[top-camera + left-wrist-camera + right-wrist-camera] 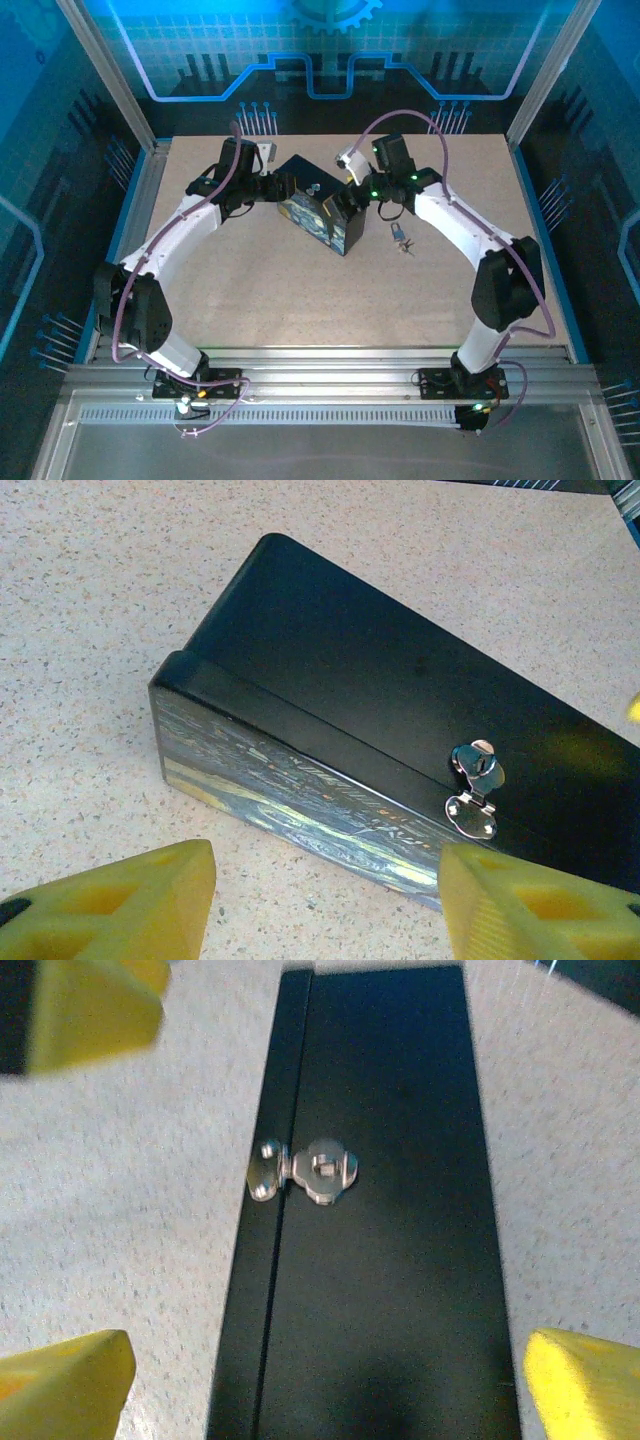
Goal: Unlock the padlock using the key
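Padlock (398, 232) lies on the table (250, 290) just right of the painted black box (320, 215), the key (407, 248) seemingly beside it. My left gripper (325, 865) is spread apart near the box's end. My right gripper (328, 1350) gapes wide above its silver hasp (305, 1172).
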`<action>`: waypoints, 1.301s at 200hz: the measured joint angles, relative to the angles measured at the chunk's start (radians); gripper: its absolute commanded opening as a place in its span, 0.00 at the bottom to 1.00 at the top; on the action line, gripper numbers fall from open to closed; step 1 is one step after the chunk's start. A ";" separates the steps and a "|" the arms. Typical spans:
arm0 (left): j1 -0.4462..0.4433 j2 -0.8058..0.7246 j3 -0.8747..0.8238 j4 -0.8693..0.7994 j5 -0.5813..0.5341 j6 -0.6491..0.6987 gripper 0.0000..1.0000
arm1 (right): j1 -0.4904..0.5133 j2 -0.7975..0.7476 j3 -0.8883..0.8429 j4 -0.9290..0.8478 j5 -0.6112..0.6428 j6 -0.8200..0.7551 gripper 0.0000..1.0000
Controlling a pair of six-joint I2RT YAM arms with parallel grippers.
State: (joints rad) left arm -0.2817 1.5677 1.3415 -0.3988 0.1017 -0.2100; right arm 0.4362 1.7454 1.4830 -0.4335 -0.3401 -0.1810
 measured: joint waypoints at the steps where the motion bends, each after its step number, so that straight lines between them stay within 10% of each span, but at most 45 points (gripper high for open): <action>1: 0.000 0.000 0.000 0.000 0.000 0.000 0.62 | 0.000 0.001 0.000 -0.001 0.000 -0.002 1.00; 260: 0.006 -0.010 -0.003 -0.001 0.005 0.007 0.62 | 0.002 0.089 0.129 -0.233 0.153 -0.273 1.00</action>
State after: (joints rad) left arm -0.2760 1.5574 1.3380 -0.3996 0.1070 -0.2031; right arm 0.4377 1.8343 1.6123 -0.6670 -0.1867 -0.4538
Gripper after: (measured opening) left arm 0.617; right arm 0.998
